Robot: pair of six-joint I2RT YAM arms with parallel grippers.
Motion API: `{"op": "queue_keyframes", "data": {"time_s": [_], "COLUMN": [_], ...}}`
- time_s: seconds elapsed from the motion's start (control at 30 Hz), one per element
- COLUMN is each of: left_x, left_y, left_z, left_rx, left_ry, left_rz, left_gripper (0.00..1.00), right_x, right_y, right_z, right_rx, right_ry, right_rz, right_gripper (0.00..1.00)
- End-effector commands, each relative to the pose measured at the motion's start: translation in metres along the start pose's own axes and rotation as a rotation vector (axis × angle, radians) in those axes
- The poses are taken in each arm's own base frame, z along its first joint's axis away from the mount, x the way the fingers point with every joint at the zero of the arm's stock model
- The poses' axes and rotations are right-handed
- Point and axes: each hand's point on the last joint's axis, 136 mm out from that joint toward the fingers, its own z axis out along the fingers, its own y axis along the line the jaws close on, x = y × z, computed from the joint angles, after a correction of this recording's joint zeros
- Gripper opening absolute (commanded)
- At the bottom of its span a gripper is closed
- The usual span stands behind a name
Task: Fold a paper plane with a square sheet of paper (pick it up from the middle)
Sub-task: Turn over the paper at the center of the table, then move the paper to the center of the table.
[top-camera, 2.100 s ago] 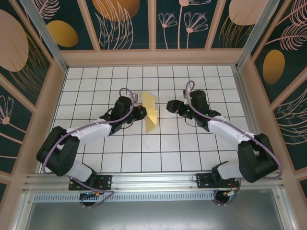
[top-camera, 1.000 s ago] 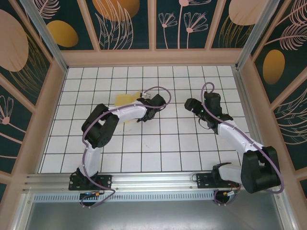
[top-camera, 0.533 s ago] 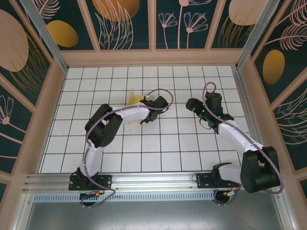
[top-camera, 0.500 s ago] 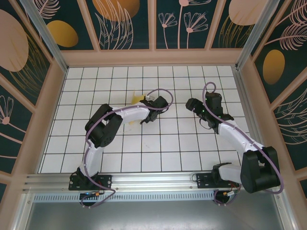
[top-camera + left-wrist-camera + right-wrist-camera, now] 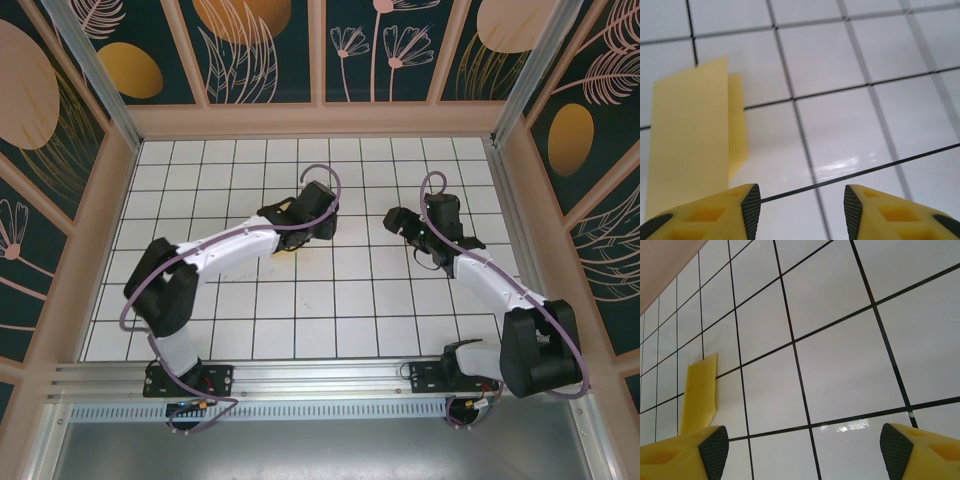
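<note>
The square sheet of paper [image 5: 690, 140] lies on the white grid table as a folded pale-yellow strip, with a narrower layer showing along its right edge. My left gripper [image 5: 800, 205] hovers just to its right, open, with bare tile between the fingers. In the top view this gripper [image 5: 300, 228] is over the table's middle and the arm covers nearly all of the paper. My right gripper [image 5: 805, 450] is wide open and holds nothing; the paper [image 5: 699, 395] lies to its far left. From above, the right gripper [image 5: 400, 222] sits about two tiles right of the left one. The paper plane is not finished yet.
The white grid table [image 5: 340, 300] is ringed by a wooden frame [image 5: 320, 120] and patterned walls. Both arm bases are bolted at the near rail [image 5: 320, 375]. The left arm's elbow [image 5: 160, 290] hangs over the left near tiles.
My left gripper has opened and let go of the paper, which now lies on the table. The left arm swung its elbow out to the left. The right arm has hardly moved.
</note>
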Motion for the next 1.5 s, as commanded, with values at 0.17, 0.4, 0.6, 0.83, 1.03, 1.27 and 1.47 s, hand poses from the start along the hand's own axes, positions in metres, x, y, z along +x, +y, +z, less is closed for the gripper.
{"op": "queue_keyframes", "data": {"time_s": [0.17,0.4,0.6,0.83,1.03,1.27,1.47], "left_x": [-0.013,0.023,0.054,0.089,0.109,0.126,0.136], "left_y": [0.056,0.108,0.128,0.133,0.124,0.093,0.08], "left_z": [-0.003,0.029,0.052,0.062,0.057,0.05,0.051], "left_rx": [0.156,0.122,0.068,0.063,0.122,0.179,0.202], "left_ry": [-0.071,0.006,0.073,0.148,0.191,0.231,0.245], "left_rz": [-0.274,-0.431,-0.462,-0.497,-0.551,-0.589,-0.662], "left_gripper": [0.37,0.22,0.19,0.17,0.16,0.14,0.12], "right_x": [0.015,0.046,0.068,0.069,0.066,0.079,0.112], "right_y": [0.043,0.102,0.127,0.127,0.123,0.119,0.105], "right_z": [0.019,0.049,0.072,0.073,0.066,0.056,0.05], "right_rx": [-0.102,-0.2,-0.238,-0.241,-0.231,-0.265,-0.265], "right_ry": [0.081,0.205,0.281,0.276,0.254,0.298,0.434], "right_rz": [-0.069,-0.176,-0.197,-0.181,-0.18,-0.158,-0.075], "right_gripper": [0.81,0.72,0.68,0.72,0.72,0.71,0.68]}}
